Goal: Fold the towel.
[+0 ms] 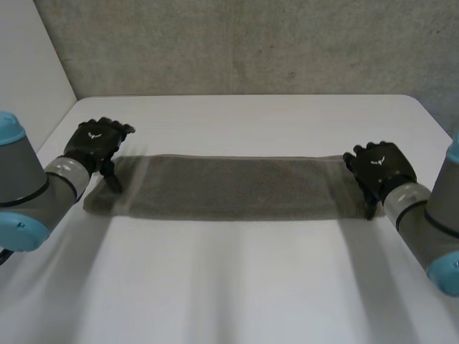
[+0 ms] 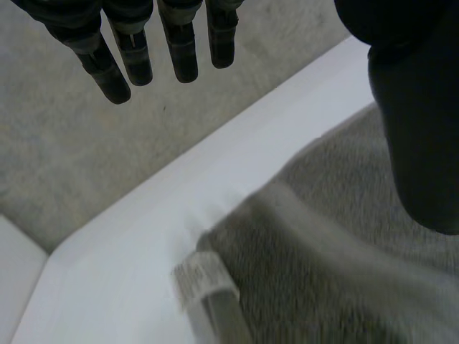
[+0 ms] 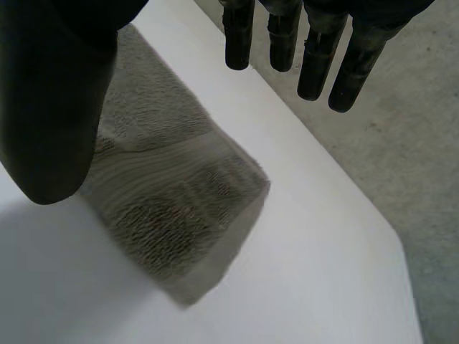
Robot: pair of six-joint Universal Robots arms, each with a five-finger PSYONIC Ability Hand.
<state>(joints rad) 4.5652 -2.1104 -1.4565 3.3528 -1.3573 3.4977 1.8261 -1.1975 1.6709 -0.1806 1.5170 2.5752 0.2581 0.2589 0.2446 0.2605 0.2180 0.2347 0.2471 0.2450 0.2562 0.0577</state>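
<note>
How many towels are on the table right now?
1. The grey towel lies stretched across the white table, one end by the left hand, the other by the right hand.

The left hand (image 1: pixel 97 143) sits at middle left of the head view, the right hand (image 1: pixel 380 168) at middle right (backs up, palms down). Both hands' fingers (image 2: pixel 136 57) hang straight, held apart from the thumb (image 2: pixel 416 143).
</note>
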